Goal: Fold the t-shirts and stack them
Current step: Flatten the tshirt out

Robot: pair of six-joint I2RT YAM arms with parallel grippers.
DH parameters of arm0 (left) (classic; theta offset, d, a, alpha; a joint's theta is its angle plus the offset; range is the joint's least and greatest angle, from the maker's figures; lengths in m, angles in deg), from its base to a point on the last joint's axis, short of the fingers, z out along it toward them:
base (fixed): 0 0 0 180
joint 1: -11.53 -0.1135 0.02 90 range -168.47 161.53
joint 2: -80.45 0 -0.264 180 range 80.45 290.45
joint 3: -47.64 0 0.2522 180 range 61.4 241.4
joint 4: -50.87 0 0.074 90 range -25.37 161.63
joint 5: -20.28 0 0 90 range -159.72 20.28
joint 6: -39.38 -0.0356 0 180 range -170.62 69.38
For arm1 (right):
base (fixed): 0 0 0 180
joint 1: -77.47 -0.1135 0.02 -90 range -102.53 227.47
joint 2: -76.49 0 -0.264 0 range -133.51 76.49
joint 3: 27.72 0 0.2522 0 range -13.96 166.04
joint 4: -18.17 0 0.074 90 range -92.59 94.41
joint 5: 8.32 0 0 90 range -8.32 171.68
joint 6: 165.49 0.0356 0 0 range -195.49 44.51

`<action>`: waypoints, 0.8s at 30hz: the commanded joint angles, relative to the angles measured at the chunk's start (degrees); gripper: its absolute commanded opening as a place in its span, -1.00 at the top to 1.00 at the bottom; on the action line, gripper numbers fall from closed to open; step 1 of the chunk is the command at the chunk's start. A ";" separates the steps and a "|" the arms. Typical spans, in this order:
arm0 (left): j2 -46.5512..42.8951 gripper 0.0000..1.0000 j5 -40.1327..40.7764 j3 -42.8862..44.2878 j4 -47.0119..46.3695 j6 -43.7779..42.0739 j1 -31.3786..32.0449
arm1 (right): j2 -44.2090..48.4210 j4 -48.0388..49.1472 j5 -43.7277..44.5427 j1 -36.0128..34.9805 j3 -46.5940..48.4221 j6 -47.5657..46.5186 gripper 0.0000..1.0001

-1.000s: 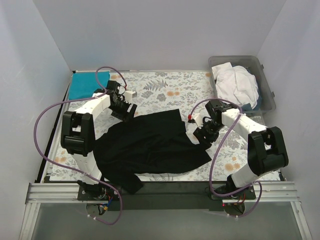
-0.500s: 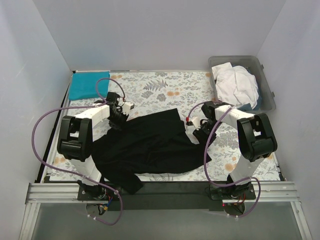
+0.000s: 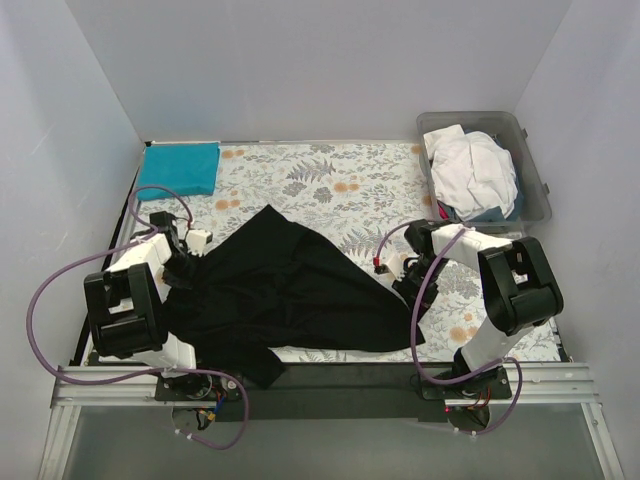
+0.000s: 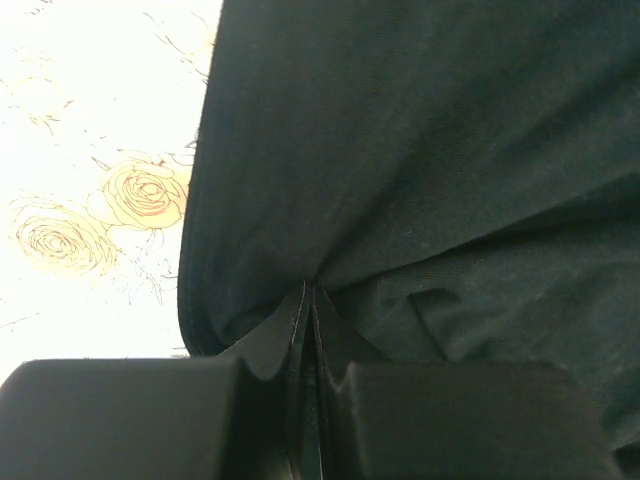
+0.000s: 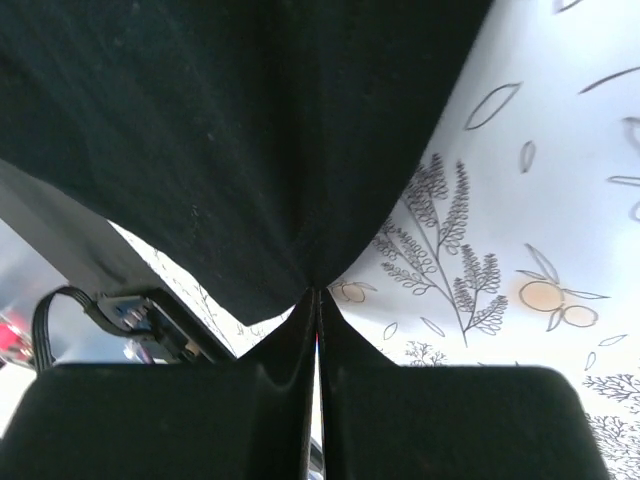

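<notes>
Black t-shirt (image 3: 290, 290) is spread out rumpled over the middle and near part of the table, on the floral cloth (image 3: 350, 185), w/ one sleeve reaching the near edge. Its left edge is pinched by the left tool (image 4: 308, 300): jaws are closed right down on a fold, and the fabric is seen bunched at the tips in the wrist view. Same on the other side, where the shirt's right edge is clamped by the right tool (image 5: 316, 300), fully closed, cloth drawn into a peak. Teal t-shirt (image 3: 180, 168) is folded flat at the far left corner, well apart from the black one. White t-shirt (image 3: 475, 170) is piled in the grey tub (image 3: 535, 200) far right. Some blue fabric is seen under it, can't be told what tbh.
</notes>
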 commanded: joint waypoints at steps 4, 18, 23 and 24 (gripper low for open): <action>-1.39 1.00 2.80 -2.57 2.10 -3.75 -0.82 | -0.51 -3.50 2.45 0.12 5.53 -4.47 0.97; 1.68 1.00 -2.56 5.69 5.54 0.12 -0.82 | -22.30 -0.52 -8.20 -6.55 54.05 14.42 -0.05; 1.51 1.00 -3.27 6.66 6.50 0.57 -0.74 | -29.24 2.89 -6.53 -9.27 59.17 17.07 -0.02; 1.25 1.00 -3.27 6.75 6.50 0.48 -0.74 | -29.60 3.87 -6.18 -9.80 59.26 17.50 -0.03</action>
